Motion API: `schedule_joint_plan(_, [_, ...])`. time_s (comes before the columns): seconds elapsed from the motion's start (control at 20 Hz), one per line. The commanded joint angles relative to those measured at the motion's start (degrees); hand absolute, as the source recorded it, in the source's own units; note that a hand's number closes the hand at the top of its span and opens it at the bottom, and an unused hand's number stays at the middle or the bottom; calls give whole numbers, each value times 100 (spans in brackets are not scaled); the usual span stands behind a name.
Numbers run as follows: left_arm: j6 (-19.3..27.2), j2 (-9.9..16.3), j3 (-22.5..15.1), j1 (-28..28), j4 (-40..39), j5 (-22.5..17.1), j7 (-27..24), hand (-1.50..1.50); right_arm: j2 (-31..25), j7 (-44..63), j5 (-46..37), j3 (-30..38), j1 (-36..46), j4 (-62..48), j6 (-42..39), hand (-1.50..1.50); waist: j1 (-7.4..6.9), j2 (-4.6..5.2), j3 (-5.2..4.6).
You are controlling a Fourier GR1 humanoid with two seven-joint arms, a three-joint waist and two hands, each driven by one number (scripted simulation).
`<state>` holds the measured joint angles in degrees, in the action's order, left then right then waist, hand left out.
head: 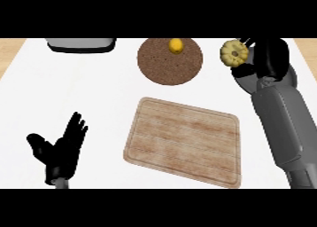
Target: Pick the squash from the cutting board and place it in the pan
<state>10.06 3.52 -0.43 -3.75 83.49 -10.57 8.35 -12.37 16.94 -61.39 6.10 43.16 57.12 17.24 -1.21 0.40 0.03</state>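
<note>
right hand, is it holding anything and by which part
Yes: the right hand holds the squash, gripping its right side. The left hand holds nothing.

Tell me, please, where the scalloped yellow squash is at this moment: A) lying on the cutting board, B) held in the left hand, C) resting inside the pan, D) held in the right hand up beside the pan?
D: the squash sits in the curled right hand, just left of the pan; the cutting board is bare.

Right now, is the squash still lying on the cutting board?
No. The cutting board is bare, and the squash is held in the right hand beside the pan.
</note>
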Motion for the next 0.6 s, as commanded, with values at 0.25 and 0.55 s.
schedule_joint_plan(0.25, [-76,-90,-87,134,-37,-3,-37,0,-856,-1670,686,1145,801,-2698,1178,150,-214,111,15])
schedule_joint_plan(0.55, [-61,-101,-152,322,-102,73,23,0,-1293,-2274,766,1424,1097,-3610,1367,150,-376,187,26])
